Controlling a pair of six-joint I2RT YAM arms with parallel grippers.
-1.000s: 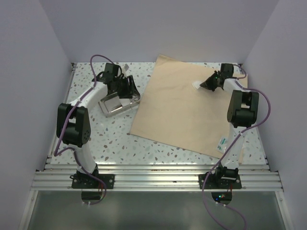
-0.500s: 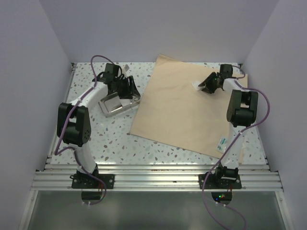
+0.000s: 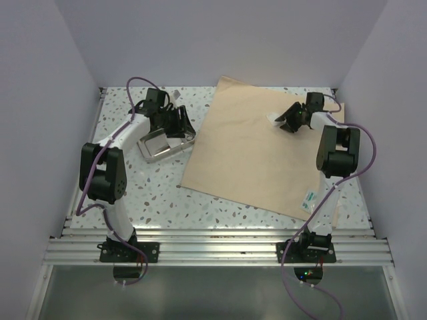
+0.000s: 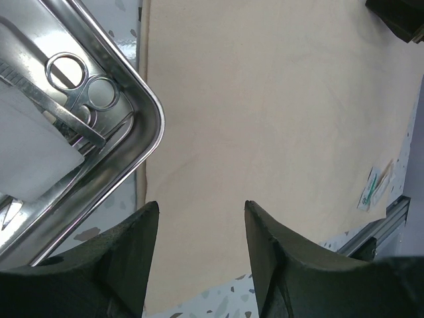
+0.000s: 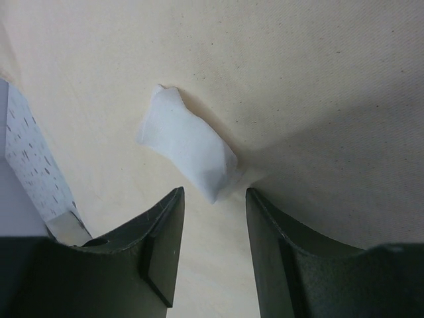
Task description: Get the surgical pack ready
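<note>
Tan wrap sheet (image 3: 267, 160) lies spread flat at far right, seen from above, ready for loading; the metal tray (image 3: 152, 148) waits just beside its left edge. Left wrist: my left gripper (image 4: 202, 209) hangs half-parted, empty, by the tray. Right wrist: my right gripper (image 5: 212, 192), clamped a second ago, now stands apart, the gauze (image 5: 189, 152) dropped on the sheet.

Speckled white tabletop (image 3: 153, 193). Flat on it from 1 to 4 o'clock, a tan wrap sheet (image 3: 253, 160). At 10 o'clock, just beside the sheet's edge, a metal tray (image 3: 148, 153). At 4 o'clock, a small green-printed packet (image 3: 309, 198), possibly on the sheet's corner.
</note>
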